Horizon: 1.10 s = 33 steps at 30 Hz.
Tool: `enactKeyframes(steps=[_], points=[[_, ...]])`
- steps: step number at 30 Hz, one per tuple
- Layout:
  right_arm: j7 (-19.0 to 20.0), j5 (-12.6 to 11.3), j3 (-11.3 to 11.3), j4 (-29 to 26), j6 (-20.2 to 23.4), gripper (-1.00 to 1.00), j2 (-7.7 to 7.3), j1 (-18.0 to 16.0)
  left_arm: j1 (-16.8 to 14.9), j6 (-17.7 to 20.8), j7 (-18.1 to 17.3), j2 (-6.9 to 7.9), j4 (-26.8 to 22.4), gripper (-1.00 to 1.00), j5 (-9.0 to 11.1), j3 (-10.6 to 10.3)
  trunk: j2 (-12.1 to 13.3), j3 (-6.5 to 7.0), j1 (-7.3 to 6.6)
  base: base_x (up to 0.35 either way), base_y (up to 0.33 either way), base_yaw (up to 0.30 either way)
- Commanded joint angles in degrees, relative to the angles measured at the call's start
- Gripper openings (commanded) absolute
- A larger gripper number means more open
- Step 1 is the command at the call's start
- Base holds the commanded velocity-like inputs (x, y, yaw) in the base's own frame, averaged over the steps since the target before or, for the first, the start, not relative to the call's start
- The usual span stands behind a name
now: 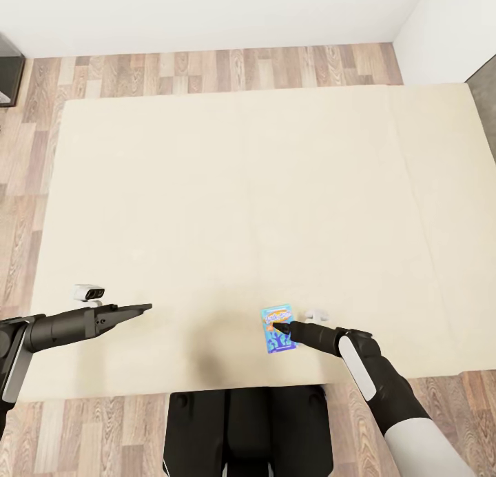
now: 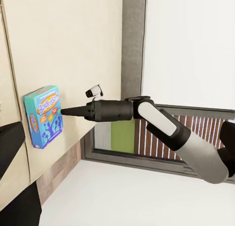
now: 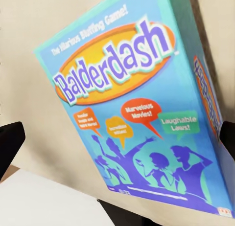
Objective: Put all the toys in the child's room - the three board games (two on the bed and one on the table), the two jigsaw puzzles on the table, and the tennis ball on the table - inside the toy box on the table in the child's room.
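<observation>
Nearest the lens in the right wrist view, the board game (image 3: pixel 142 113) is a light blue box titled "Balderdash" on an orange oval, with purple silhouettes and small speech bubbles (orange, red, green). It lies flat on the beige bed (image 1: pixel 241 187) near its front edge. Right gripper (image 1: pixel 278 320) sits over it, fingers straddling the box, jaws apart. Left gripper (image 1: pixel 142 307) hovers well apart; whether its jaws are parted cannot be told.
</observation>
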Motion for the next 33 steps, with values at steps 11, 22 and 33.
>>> enactKeyframes(steps=[11, 22, 33], points=[[0.08, -0.03, 0.05, -0.05, 0.22, 1.0, -0.04, -0.01, -0.02, 0.61, -0.24, 0.08, 0.0, 1.0, -0.04, -0.01, -0.09, -0.06, 0.03, -0.004, 0.096, 0.0], [0.08, -0.03, 0.05, -0.08, 0.22, 1.0, -0.04, -0.01, -0.02, 0.61, -0.24, 0.07, 0.0, 1.0, -0.04, -0.01, -0.09, -0.06, 0.03, 0.0, 0.062, 0.0], [0.08, -0.03, 0.05, -0.06, 0.21, 1.0, -0.04, -0.01, -0.01, 0.61, -0.24, 0.08, 0.0, 1.0, -0.04, 0.03, -0.09, -0.06, 0.03, 0.0, 0.024, 0.0]])
